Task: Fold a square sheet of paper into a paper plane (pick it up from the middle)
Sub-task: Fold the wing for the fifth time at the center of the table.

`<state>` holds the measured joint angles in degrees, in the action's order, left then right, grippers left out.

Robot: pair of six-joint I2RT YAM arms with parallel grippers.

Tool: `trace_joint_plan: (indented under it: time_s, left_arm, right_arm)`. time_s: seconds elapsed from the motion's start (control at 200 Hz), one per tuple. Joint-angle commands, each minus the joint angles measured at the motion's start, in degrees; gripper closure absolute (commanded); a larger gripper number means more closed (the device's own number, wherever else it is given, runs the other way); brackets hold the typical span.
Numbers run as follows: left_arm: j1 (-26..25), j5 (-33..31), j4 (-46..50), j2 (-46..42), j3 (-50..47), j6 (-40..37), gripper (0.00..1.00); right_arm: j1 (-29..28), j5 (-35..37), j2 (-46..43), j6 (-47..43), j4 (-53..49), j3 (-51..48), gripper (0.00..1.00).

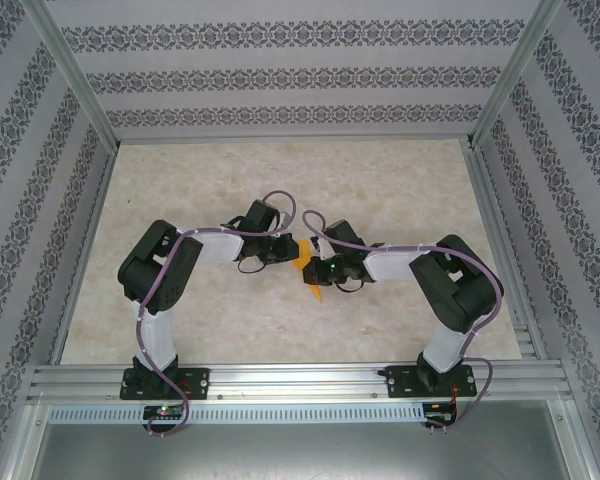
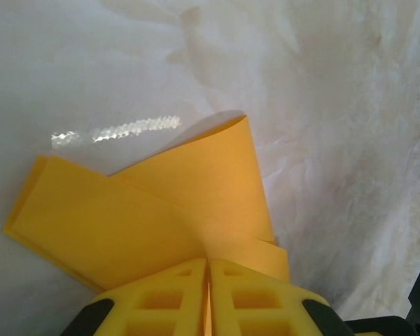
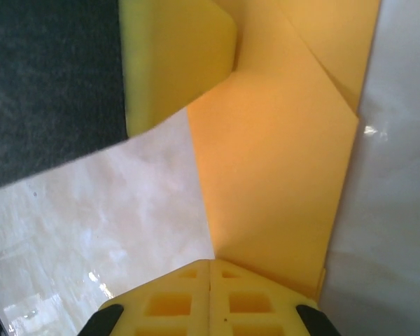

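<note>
The pale beige tabletop, faintly marbled, is a broad flat rectangle bordered by a silver aluminium rail along its near edge and by slimmer rails down both sides. Over its middle shows a thin orange sheet of paper, partly folded; whether the sheet touches the surface cannot be told. In the left wrist view the tabletop looks whitish and slightly crinkled, with a short glinting streak just beyond the paper's far edge. In the right wrist view the tabletop is glossy, cream and mottled, with small bright reflections near the bottom left
</note>
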<state>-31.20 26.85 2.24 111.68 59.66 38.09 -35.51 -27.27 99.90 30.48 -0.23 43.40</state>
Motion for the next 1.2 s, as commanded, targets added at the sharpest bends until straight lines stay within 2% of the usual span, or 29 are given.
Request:
trace_joint_plan:
  time_s: [0.0,0.585,0.799,0.909,0.974,1.114,1.194]
  left_arm:
    - [-0.3,-6.4,5.2,4.6,-0.7,-0.1,0.88]
    - [-0.2,-6.6,6.3,5.6,0.2,-0.2,0.89]
    - [-0.2,-4.7,6.9,5.4,2.2,-1.6,0.87]
    - [-0.3,-3.9,8.1,4.7,4.3,-2.5,0.85]
    - [-0.4,-3.5,9.2,3.6,5.9,-2.6,0.82]
    - [-1.8,-5.9,14.6,-0.4,9.8,-1.9,0.72]
    - [-3.3,-10.2,19.7,-2.8,11.8,-0.8,0.63]
  right_arm:
    - [-0.8,-0.8,-1.4,0.6,-6.4,-6.2,0.99]
    - [-3.3,2.7,-13.2,3.1,-13.0,-15.4,1.0]
    - [-3.2,4.5,-18.8,3.2,-14.8,-14.5,0.99]
    - [-2.6,7.9,-23.5,3.6,-15.7,-12.1,0.96]
    - [-1.7,10.5,-26.5,4.1,-16.2,-10.6,0.9]
    - [0.8,19.8,-32.8,6.0,-17.3,-9.2,0.59]
    - [2.5,23.3,-35.8,7.2,-16.8,-9.8,0.43]
